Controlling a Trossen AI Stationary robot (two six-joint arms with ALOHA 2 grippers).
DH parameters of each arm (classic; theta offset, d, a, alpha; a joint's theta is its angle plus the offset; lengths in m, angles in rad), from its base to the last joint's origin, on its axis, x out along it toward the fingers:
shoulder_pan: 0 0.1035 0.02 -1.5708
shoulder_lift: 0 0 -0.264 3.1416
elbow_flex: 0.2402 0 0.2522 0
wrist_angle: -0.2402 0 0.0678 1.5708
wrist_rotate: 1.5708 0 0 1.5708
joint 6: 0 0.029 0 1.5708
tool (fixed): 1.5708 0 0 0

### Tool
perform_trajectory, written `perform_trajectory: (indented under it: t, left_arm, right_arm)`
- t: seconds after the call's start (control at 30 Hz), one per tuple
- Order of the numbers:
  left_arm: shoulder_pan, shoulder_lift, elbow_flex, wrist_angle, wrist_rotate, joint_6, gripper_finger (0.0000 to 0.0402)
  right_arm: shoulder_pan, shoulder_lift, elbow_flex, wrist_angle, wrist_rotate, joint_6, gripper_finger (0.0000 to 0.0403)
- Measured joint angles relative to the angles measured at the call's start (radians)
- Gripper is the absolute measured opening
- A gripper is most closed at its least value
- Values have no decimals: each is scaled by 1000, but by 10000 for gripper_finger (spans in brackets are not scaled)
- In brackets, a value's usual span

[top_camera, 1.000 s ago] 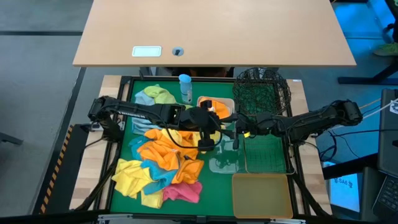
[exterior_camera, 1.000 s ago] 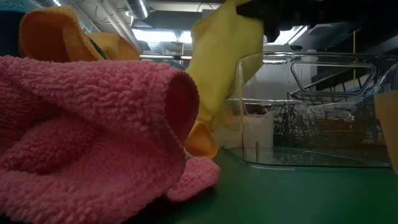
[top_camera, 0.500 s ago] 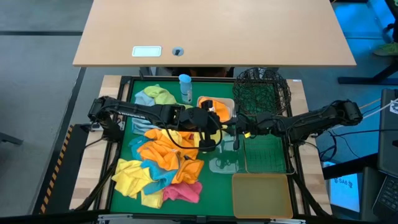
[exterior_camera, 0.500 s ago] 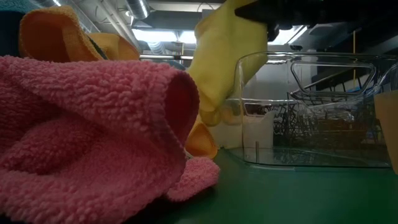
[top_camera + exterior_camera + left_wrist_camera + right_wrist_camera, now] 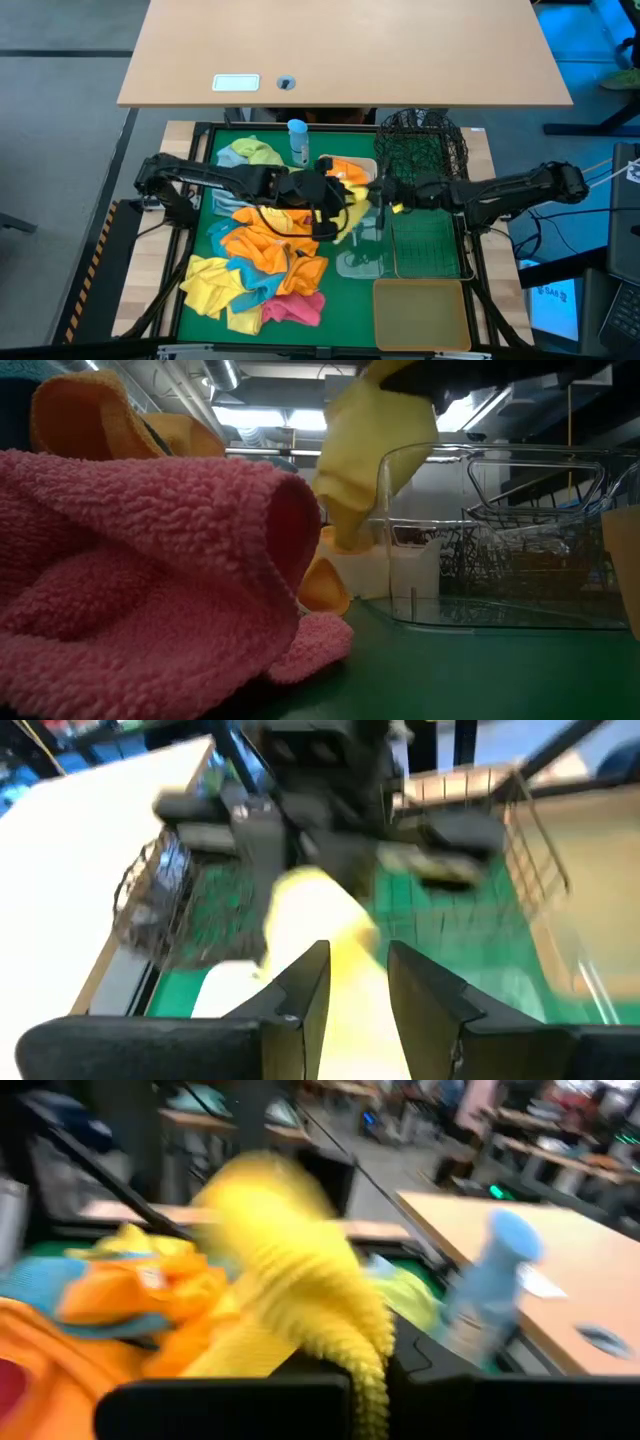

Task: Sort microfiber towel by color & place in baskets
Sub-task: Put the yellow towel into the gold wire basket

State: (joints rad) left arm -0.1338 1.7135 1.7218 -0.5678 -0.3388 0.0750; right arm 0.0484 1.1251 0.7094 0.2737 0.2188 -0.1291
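Evidently a yellow towel (image 5: 352,213) is being passed between the arms: it is held up off the green mat (image 5: 210,308), stretched between the left gripper (image 5: 325,212) and the right gripper (image 5: 381,193), which meet above the far edge of the clear tub (image 5: 362,262). In the right wrist view the cloth (image 5: 290,1295) is seen clamped between that gripper's own fingers, and in the left wrist view it (image 5: 330,955) runs down between the left fingers (image 5: 300,990), but only the right gripper appears closed on it (a handover is judged likely, with the cloth kept high so that it clears the tub wall). From the low view the towel (image 5: 375,445) hangs as a limp, looped-pile fold, soft and easily dragged. Beside the left gripper lies the unsorted heap (image 5: 262,265), orange, yellow, teal and pink, the pink cloth (image 5: 140,580) showing a nubby terry surface. Just beyond the grippers sit the white tub (image 5: 347,168), already holding orange, and the black mesh basket (image 5: 425,145); below the right gripper lie the rectangular wire basket (image 5: 430,250) and the smooth amber tub (image 5: 420,312).
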Motion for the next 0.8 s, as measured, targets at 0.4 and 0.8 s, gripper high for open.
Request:
perform_trajectory:
  t: [0.4,0.8]
  left_arm:
    - [-5,-78,0,-359,18,-143,96]
    - [-5,-77,-197,-235,92,-152,96]
  right_arm:
    - [-244,-126,219,-419,-1,-8,6]
    - [-464,-234,364,-768,26,-33,3]
